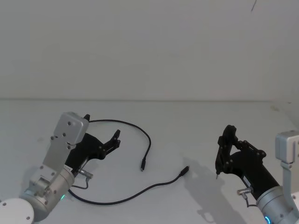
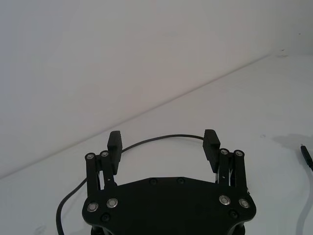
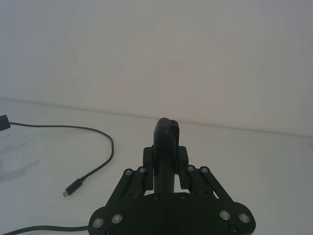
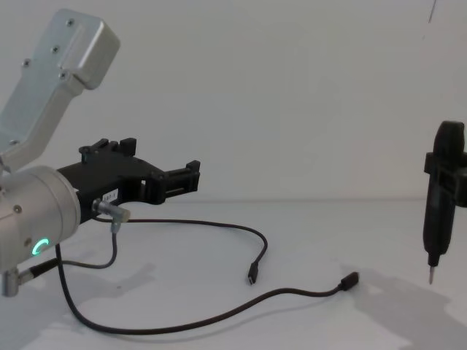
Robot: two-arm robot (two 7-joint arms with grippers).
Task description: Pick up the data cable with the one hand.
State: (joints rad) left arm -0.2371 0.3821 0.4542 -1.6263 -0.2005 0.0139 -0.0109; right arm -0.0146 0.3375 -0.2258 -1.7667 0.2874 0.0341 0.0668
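The data cable (image 1: 148, 140) is thin and black and lies loose on the white table. It arcs from under my left gripper (image 1: 102, 127) to one plug (image 1: 142, 165). The other plug (image 1: 185, 171) lies further right. My left gripper (image 4: 164, 164) hovers above the table, open and holding nothing. In the left wrist view the cable (image 2: 161, 138) runs across beyond the gap between its fingers (image 2: 212, 143). My right gripper (image 1: 230, 145) stays at the right, shut on a slim black tool (image 4: 440, 208) with a thin metal tip.
A short grey wire with a silver plug (image 4: 109, 211) hangs at the left wrist. The cable's long loop (image 4: 182, 321) runs along the table's near side. A plain white wall stands behind the table. The cable's two plugs lie between the two arms.
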